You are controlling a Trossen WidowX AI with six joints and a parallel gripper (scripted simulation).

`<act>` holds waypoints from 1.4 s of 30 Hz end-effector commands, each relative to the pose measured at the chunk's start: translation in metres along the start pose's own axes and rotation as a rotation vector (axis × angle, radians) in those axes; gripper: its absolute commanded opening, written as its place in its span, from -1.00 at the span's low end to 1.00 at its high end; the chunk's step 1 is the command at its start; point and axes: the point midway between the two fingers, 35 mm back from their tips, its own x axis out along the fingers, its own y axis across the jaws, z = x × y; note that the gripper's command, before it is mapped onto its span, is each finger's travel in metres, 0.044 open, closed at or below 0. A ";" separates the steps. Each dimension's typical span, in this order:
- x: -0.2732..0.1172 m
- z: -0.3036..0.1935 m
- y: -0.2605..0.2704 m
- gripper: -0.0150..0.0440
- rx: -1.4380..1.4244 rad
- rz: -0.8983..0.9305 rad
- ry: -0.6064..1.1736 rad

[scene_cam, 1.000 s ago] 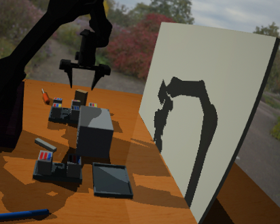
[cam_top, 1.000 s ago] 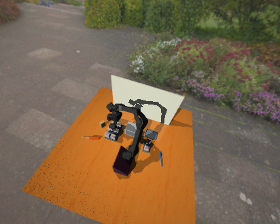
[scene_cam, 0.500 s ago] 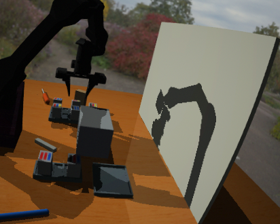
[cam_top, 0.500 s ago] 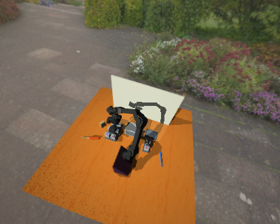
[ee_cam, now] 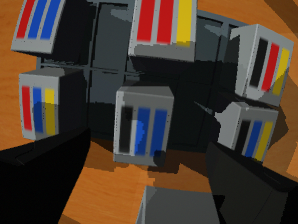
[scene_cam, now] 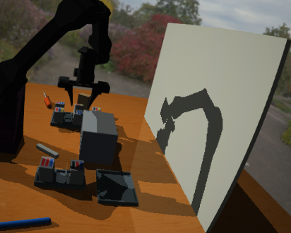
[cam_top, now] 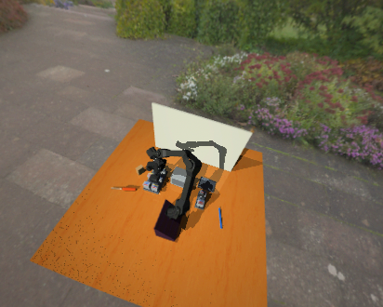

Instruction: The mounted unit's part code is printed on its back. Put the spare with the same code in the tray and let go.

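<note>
Grey spares (ee_cam: pixel 143 125) carry red, blue, yellow and black stripes.

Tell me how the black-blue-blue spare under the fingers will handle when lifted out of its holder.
The black-blue-blue spare looks like a stiff, squared block, so it likely won't flex. Flat sides should suit the fingers, though smooth faces could slip. Neighbours in the holder stand close, so a tilted pull may snag them.

Black-blue-blue spare (ee_cam: pixel 143 125) upright in rack; tray (scene_cam: pixel 117 187) flat.
</note>
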 end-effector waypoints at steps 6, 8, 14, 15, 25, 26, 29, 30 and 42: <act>0.018 -0.002 0.001 0.53 -0.008 0.001 0.010; 0.021 -0.002 0.002 0.53 -0.008 0.001 0.010; 0.031 -0.002 0.002 0.53 -0.007 0.001 0.011; 0.033 -0.002 0.002 0.53 -0.007 0.001 0.011; 0.049 -0.004 0.003 0.53 -0.007 0.001 0.013; 0.051 -0.004 0.003 0.53 -0.007 0.001 0.013; 0.055 -0.004 0.004 0.53 -0.007 0.001 0.014; 0.057 -0.004 0.004 0.53 -0.007 0.001 0.014; 0.058 -0.005 0.004 0.53 -0.007 0.001 0.015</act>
